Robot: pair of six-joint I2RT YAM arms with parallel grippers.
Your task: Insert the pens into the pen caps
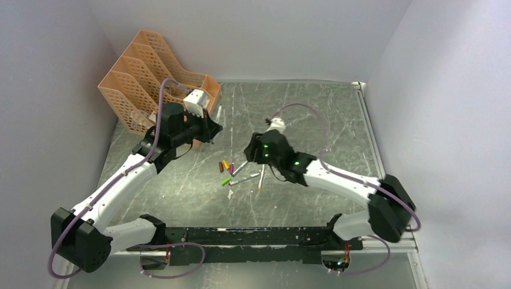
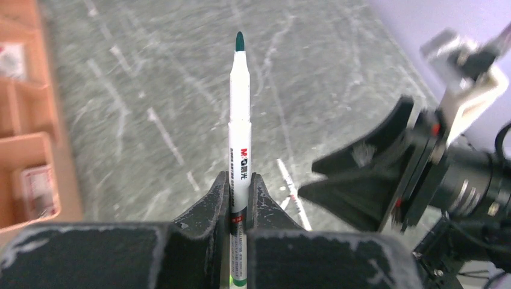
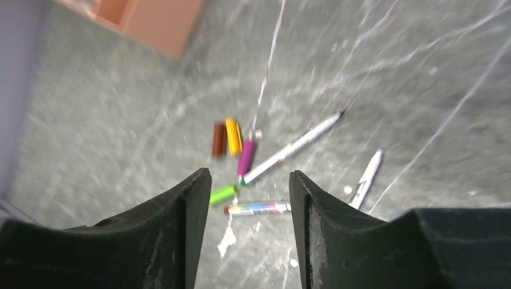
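**Left fingers clamp a pen; right fingers stand apart over the caps**

The left fingers [image 2: 214, 205] are clamped on the green pen [image 2: 240, 102]. They grip the barrel low down, so the printed part and the dark green tip stick out beyond them. A green band shows at the barrel's other end, behind the grip. In the top view this arm is extended toward the orange rack [image 1: 144, 78] at the far left of the surface [image 1: 337, 108]. The held pen seems to be the thin white sliver just beside the rack, though it is too small there to be sure.

The right fingers [image 3: 187, 205] hover over the middle of the surface, apart, with nothing between them. Below them lie three pens: a dark-tipped pen [image 3: 292, 146], a rainbow pen [image 3: 259, 209] and a white pen [image 3: 366, 179] off to the right. Four caps lie close by. The brown cap [image 3: 219, 139] and yellow cap [image 3: 233, 135] lie side by side. The magenta cap [image 3: 246, 156] is just beside the dark-tipped pen's near end. The green cap [image 3: 223, 194] is near the rainbow pen's end. A white scrap [image 3: 228, 238] lies below the rainbow pen.
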